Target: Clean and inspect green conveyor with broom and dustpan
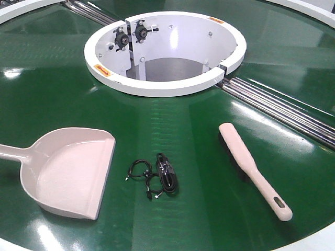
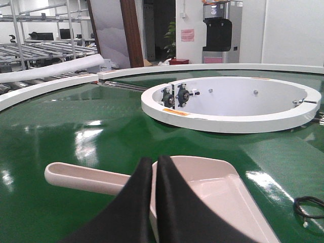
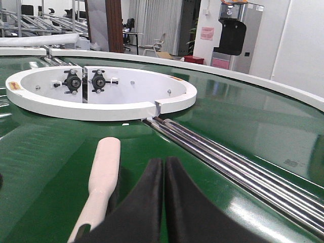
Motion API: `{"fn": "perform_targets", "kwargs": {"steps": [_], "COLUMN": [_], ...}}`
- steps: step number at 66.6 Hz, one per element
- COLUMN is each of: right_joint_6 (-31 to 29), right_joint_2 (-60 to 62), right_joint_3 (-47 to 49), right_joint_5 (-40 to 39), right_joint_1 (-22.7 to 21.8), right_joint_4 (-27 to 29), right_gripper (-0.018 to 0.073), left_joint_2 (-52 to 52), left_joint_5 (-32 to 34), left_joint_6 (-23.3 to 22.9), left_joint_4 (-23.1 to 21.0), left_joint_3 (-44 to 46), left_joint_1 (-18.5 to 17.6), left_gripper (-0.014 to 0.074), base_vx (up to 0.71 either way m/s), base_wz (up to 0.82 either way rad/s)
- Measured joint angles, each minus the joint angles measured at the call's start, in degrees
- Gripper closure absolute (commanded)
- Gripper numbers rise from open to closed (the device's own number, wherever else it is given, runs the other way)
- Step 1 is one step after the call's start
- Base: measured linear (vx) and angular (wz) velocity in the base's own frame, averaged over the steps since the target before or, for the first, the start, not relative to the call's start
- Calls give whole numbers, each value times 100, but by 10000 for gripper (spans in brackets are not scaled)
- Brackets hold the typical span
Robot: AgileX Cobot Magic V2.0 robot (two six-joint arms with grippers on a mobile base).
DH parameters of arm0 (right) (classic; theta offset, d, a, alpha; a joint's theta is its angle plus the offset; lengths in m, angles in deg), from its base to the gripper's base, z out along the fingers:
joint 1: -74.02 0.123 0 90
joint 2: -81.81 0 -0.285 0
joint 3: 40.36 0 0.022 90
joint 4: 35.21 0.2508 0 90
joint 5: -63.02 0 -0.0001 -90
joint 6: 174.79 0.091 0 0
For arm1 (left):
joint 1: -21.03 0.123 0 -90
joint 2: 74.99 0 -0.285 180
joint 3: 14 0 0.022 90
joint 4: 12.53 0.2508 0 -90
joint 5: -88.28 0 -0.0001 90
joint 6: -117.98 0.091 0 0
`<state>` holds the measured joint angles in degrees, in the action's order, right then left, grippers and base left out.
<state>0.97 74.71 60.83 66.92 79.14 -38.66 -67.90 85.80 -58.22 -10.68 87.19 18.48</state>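
Note:
The green conveyor (image 1: pixel 172 120) fills the front view, with its white ring opening (image 1: pixel 165 49) at the top. The pale dustpan (image 1: pixel 73 170) lies at lower left, handle pointing left. The broom (image 1: pixel 254 170) lies at lower right, bristles down, handle end toward the front. Neither gripper shows in the front view. My left gripper (image 2: pixel 154 162) is shut and empty, hovering well above the belt on the near side of the dustpan (image 2: pixel 212 195). My right gripper (image 3: pixel 164 162) is shut and empty, just right of the broom (image 3: pixel 104 174).
A tangle of black cable (image 1: pixel 157 175) lies on the belt between dustpan and broom. Steel roller strips (image 1: pixel 282 107) run from the ring toward the right edge. The belt's white rim (image 1: pixel 314 241) shows at the bottom corners.

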Motion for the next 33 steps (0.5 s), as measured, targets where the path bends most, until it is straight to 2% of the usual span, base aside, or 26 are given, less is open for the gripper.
{"fn": "perform_targets", "kwargs": {"steps": [33], "right_joint_6": [0], "right_joint_2": [0], "right_joint_3": [0], "right_joint_5": [0], "right_joint_1": [0], "right_joint_4": [0], "right_gripper": [568], "left_joint_2": [0], "left_joint_5": [0], "left_joint_6": [0], "left_joint_4": [0], "left_joint_3": [0], "left_joint_1": [0], "left_gripper": [603], "base_vx": [0], "base_wz": [0]}}
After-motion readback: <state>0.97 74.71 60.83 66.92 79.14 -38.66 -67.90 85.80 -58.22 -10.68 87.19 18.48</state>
